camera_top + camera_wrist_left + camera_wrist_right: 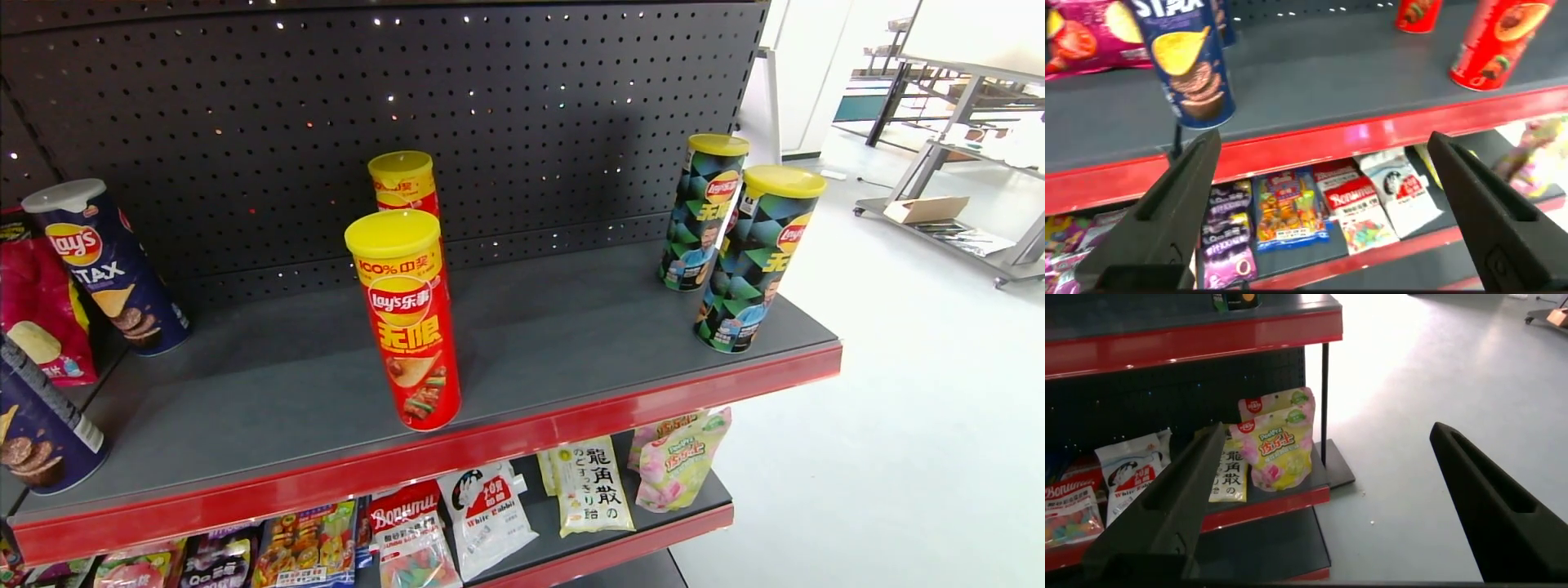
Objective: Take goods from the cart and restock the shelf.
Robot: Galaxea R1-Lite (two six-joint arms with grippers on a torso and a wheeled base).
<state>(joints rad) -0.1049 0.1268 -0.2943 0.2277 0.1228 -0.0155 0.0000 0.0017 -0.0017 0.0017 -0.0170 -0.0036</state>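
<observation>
Dark grey shelf board (571,327) with a red front edge stands before a black wall full of little holes (245,106). Near the middle, a red chip can (408,318) with a yellow lid stands up close to the front edge. Its label shows a round badge and a picture of chips. A second red can (402,181) stands behind it at 12 o'clock. At 3 o'clock two green-and-black cans (759,261) stand up just beside each other. At 9 o'clock stand two dark blue cans (106,265) with chips on their labels, near a red bag (37,310). Snack bags (490,523) lie on the lower shelf at 6 o'clock. The left gripper (1323,139) is spread wide and holds nothing, in front of the red edge. The right gripper (1328,429) is wide too and holds nothing, down near a pink-and-green bag (1278,441).
</observation>
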